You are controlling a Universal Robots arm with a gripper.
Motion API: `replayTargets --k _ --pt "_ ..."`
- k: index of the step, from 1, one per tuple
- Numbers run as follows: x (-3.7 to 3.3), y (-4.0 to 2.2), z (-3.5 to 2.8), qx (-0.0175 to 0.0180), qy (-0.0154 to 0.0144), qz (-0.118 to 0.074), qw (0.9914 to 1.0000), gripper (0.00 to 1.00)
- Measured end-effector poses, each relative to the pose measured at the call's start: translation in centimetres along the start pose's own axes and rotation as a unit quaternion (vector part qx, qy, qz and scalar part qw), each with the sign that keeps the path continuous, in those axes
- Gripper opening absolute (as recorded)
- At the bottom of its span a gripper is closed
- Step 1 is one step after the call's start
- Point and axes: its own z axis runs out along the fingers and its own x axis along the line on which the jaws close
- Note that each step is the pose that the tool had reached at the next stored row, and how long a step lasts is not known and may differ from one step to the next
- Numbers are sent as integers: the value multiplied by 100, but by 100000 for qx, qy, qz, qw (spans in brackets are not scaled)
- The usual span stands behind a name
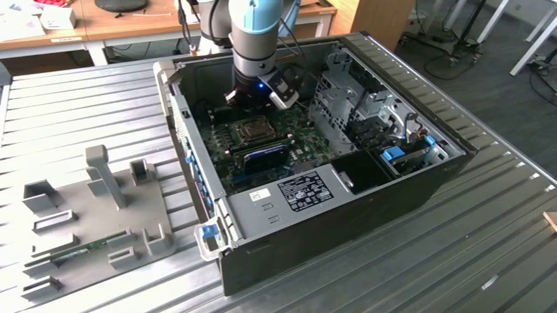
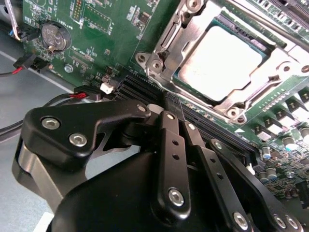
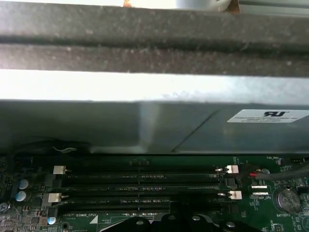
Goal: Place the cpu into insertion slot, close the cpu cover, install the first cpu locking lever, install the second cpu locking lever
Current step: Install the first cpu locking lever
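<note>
The cpu [image 2: 222, 55] lies flat in the insertion slot [image 1: 252, 129] on the green motherboard [image 2: 96, 29], its pale metal top facing up. The silvery cpu cover [image 2: 166, 41] lies down around it, framing the chip. My gripper [image 2: 170, 102] hangs just beside the socket, over the black memory slots, its two black fingers [image 2: 173, 130] pressed together with nothing between them. In the exterior view my gripper [image 1: 252, 99] is down inside the open computer case, just behind the socket. Whether the thin locking levers are hooked down, I cannot tell.
Long memory slots [image 3: 140, 183] run beside the socket, with the case wall [image 3: 145, 125] close behind them. A coin battery [image 2: 53, 36], a black expansion card [image 1: 265, 153] and a drive cage [image 1: 348, 91] crowd the case. A grey fixture plate [image 1: 87, 215] lies on the table at the exterior view's left.
</note>
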Motion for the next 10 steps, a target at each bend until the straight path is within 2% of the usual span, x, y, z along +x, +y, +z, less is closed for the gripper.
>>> replayTargets --k 10 --pt "-2 -3 3 379 -768 2628 99962 11"
